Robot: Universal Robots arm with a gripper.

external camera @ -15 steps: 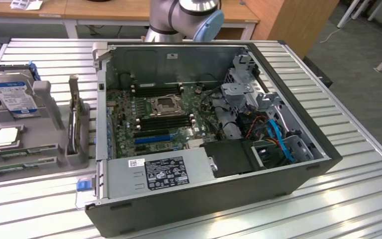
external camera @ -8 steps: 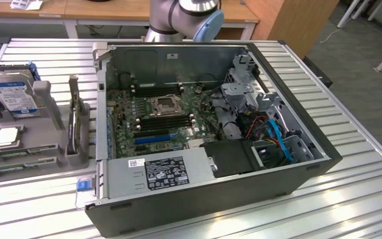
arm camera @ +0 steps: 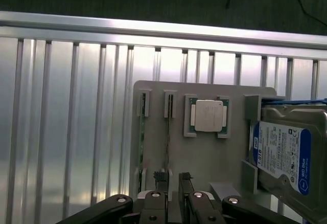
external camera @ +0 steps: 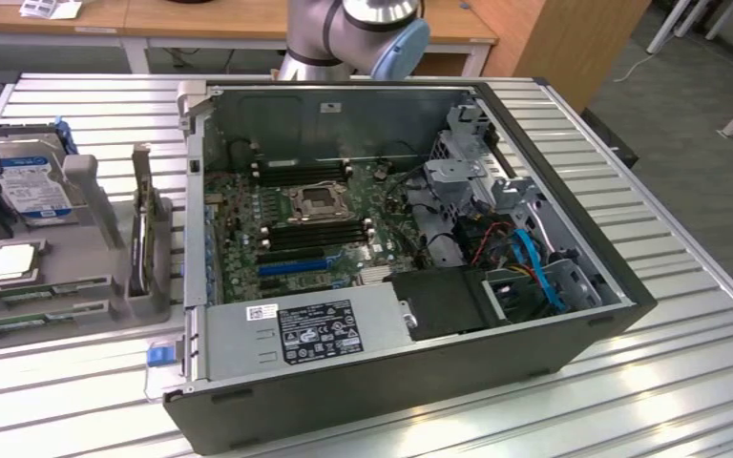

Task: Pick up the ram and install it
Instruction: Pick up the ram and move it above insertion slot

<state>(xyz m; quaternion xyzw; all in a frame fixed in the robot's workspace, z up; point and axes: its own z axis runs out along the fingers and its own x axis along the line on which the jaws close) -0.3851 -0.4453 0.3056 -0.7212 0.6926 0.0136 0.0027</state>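
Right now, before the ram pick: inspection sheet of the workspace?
Surface: slatted metal table.
Job's things: ram on edge in the grey holder, second stick beside it; computer case open.
Clutter: processor and hard drive on the same holder.
Grippers: gripper open, over one end of the ram, not gripping it.
Cables: blue cables inside the case.
Surroundings: wooden desks behind the table.

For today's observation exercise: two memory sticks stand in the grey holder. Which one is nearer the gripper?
The memory stick beside the silver processor chip; the gripper lines up with it, while the other stick sits farther out.
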